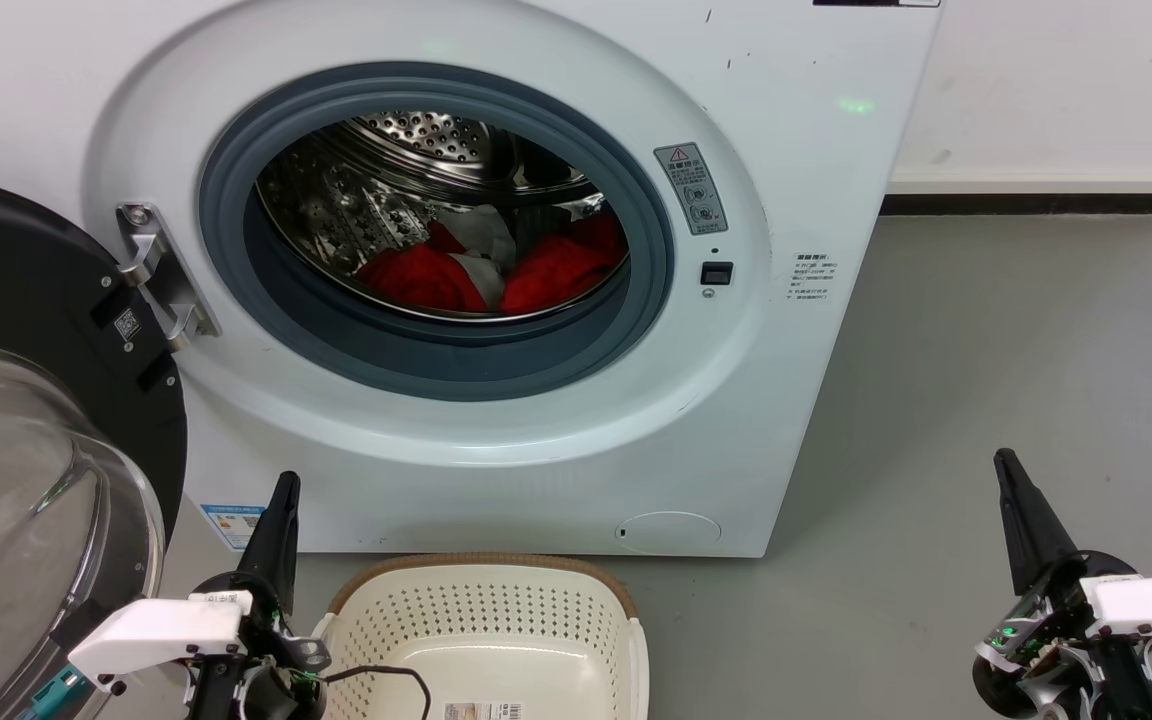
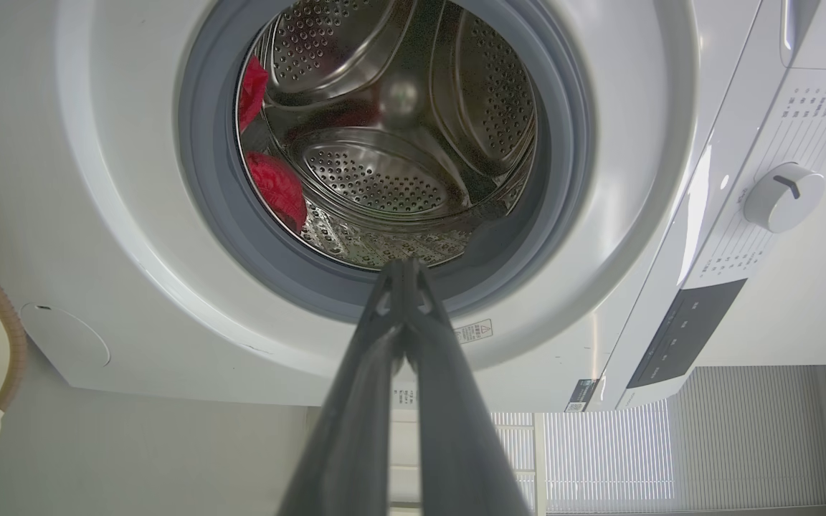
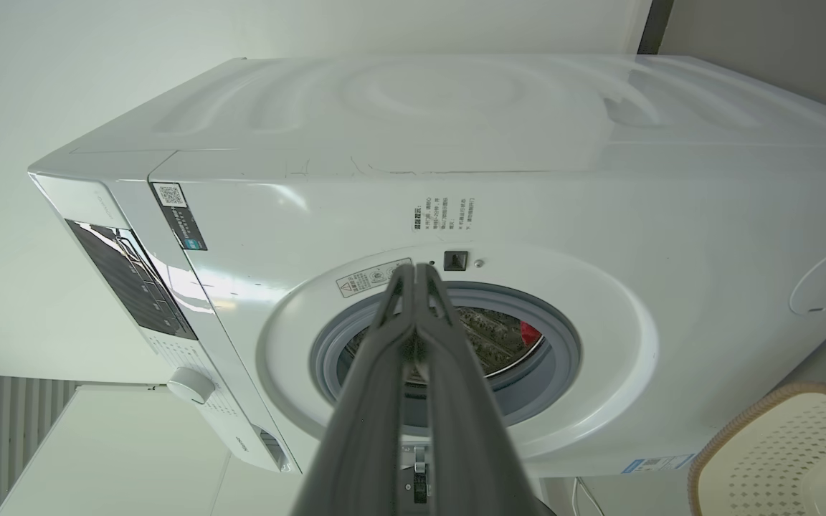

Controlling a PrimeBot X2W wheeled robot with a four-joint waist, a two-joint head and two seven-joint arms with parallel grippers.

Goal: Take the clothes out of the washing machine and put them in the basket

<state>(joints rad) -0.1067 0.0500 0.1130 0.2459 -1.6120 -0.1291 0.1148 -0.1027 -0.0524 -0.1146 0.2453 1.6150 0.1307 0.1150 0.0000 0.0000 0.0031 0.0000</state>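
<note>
We list: large white front-loading washing machine, black-framed glass door open; red and red-and-white fabric clothes inside its steel drum; cream perforated plastic basket on the floor before it; our left gripper and right gripper, both pressed together.

Floor: smooth grey, matte, evenly lit. Wall: plain white with a faint scuff. Skirting: white ledge above a black strip at floor level. Blinds: pale, slatted, bright with daylight, next to a white frame.
</note>
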